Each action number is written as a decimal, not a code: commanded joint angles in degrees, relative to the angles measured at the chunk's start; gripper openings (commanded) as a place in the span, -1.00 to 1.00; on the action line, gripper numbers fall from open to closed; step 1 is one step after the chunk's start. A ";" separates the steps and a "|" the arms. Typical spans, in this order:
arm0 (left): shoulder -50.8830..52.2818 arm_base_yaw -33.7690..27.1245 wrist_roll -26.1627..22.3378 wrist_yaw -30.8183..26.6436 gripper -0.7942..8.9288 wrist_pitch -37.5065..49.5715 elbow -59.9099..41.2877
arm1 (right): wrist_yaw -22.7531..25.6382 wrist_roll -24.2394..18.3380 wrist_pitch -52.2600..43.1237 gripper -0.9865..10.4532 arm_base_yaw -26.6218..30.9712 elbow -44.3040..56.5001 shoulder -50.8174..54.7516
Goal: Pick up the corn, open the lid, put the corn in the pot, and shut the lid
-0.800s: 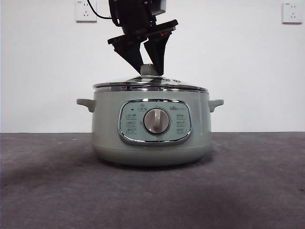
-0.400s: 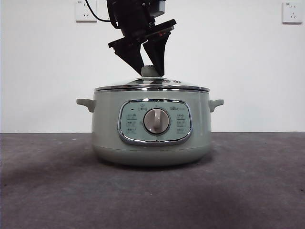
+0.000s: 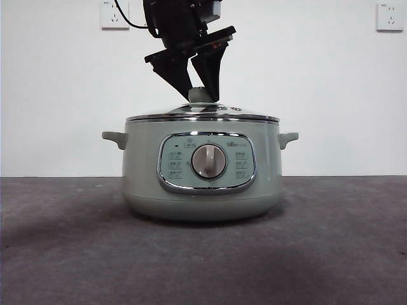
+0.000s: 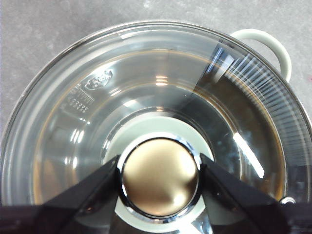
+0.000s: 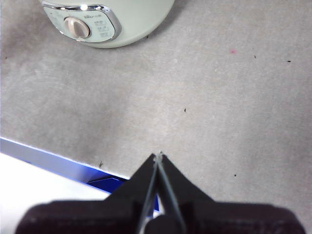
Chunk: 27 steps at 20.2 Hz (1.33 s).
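Observation:
The pale green pot (image 3: 202, 184) stands mid-table with the glass lid (image 3: 216, 115) seated level on its rim. My left gripper (image 3: 201, 94) comes down from above, its jaws pressed against both sides of the lid's knob (image 3: 200, 96). In the left wrist view the jaws touch the shiny knob top (image 4: 160, 178) on either side, and the lid's glass (image 4: 146, 97) fills the picture. The corn does not show in any view. My right gripper (image 5: 158, 156) is shut and empty, over the table well away from the pot (image 5: 136, 19).
One pot handle (image 4: 273, 44) shows past the lid's rim. Two wall sockets (image 3: 114, 14) sit on the white wall behind. A blue and white edge (image 5: 58, 161) lies beside the grey table surface near my right gripper.
A second ago the lid sat slightly raised and tilted; it has come down flat on the pot's rim. The left gripper stays on the knob. No change over the last half second.

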<state>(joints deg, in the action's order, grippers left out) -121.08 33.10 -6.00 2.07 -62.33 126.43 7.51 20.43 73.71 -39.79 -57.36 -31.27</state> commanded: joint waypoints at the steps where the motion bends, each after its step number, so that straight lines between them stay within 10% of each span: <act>1: -1.73 -0.07 -0.24 -0.13 0.16 -1.07 -0.35 | -0.02 0.61 -0.20 -0.84 -0.13 0.42 0.15; 13: 6.60 -0.17 0.44 -0.15 0.18 1.57 -0.31 | 0.02 0.50 -0.15 -0.83 -0.11 0.42 0.15; 17: 14.82 -0.17 -0.55 -0.13 -0.88 -4.20 -0.31 | 0.04 0.59 -0.07 -0.83 -0.11 0.42 0.11; 27: 30.82 -0.17 6.19 -0.15 -0.84 -11.32 -0.31 | 0.48 0.57 -0.09 -0.83 -0.11 0.42 0.00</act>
<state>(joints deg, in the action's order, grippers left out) -89.78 33.06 -0.75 2.04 -74.08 126.32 7.73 20.43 73.73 -39.79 -57.34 -31.29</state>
